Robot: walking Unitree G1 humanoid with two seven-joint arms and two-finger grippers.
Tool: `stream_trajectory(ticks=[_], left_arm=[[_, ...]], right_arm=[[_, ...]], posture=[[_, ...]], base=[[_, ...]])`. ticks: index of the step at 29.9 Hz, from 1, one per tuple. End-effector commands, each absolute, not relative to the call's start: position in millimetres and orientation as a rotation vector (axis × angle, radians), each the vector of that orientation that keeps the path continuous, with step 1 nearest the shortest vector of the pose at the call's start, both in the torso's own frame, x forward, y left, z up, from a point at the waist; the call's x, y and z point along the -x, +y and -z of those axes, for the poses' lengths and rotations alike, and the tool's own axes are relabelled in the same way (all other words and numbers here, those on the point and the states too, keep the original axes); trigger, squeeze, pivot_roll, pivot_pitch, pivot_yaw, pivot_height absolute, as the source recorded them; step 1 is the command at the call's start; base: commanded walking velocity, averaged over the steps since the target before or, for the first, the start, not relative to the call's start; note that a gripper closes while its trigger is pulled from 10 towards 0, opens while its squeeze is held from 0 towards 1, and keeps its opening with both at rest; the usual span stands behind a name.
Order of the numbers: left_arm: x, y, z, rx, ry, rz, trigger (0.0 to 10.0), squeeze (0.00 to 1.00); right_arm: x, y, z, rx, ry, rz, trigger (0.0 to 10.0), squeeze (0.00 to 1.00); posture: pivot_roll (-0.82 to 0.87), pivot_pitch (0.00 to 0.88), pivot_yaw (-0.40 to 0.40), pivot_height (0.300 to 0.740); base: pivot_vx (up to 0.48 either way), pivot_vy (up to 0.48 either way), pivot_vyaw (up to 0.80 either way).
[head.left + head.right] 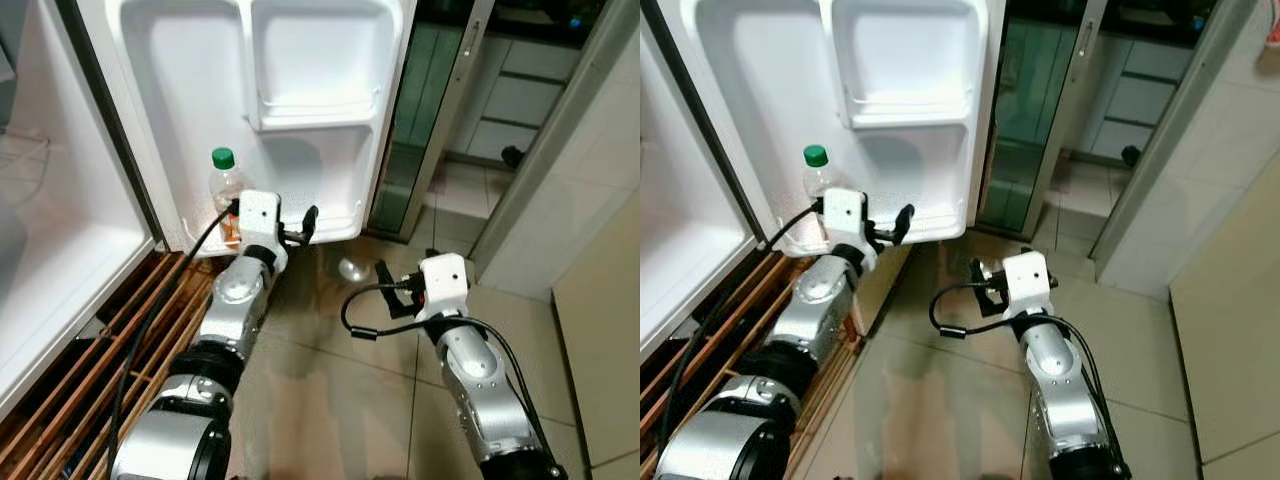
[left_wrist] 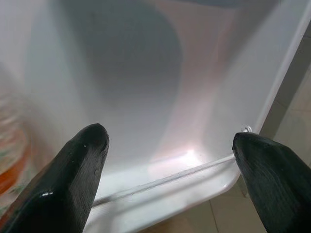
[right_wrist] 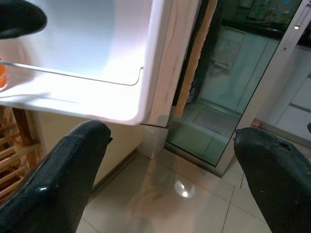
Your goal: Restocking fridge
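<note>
Fridge door: you have the open white plastic fridge door (image 1: pixel 300 110) straight ahead, its inner side facing you, with moulded shelves one above the other.
Bottle: your task item, a clear plastic bottle with a green cap and an orange label (image 1: pixel 226 192), stands upright in the lowest white door shelf with a thin wire rail (image 1: pixel 330 215), at that shelf's left end.
Left gripper: your left gripper (image 1: pixel 272 226) is raised at the front of the lowest shelf, just to the right of the bottle. Through its wrist camera you see the two black fingers (image 2: pixel 77 170) spread wide, nothing between them, looking into the bare part of the shelf; the bottle's orange label is a blur at the edge.
Right gripper: your right gripper (image 1: pixel 396 288) hangs lower, over the beige tiled floor (image 1: pixel 340 370), well apart from the door. Its fingers (image 3: pixel 73 174) are spread wide and empty, aimed at the shelf's lower corner and a framed glass sliding door beside it.
Left of you: wooden slats (image 1: pixel 130 330) lie on the floor below the white fridge body (image 1: pixel 60 250).
</note>
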State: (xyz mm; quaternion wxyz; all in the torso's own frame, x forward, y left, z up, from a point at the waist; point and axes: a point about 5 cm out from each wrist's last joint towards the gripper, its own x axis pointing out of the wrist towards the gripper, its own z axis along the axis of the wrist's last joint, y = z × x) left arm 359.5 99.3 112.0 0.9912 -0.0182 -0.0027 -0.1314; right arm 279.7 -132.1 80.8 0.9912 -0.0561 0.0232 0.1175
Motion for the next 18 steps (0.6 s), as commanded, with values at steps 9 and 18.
stream_trajectory(ticks=[9,18], left_arm=[[-364,101,-105,-0.043,0.034,0.251,10.0,0.00],[-371,117,-106,-0.141,0.071,0.210,10.0,0.00]], right_arm=[[-266,-136,-76,0.112,0.066,-0.195,10.0,0.00],[-259,-148,-78,0.121,0.067,-0.135,10.0,0.00]], posture=[[-0.30,0.000,0.045,0.740],[-0.35,0.000,0.091,0.740]], base=[[0.000,0.000,0.00],[0.000,0.000,0.00]])
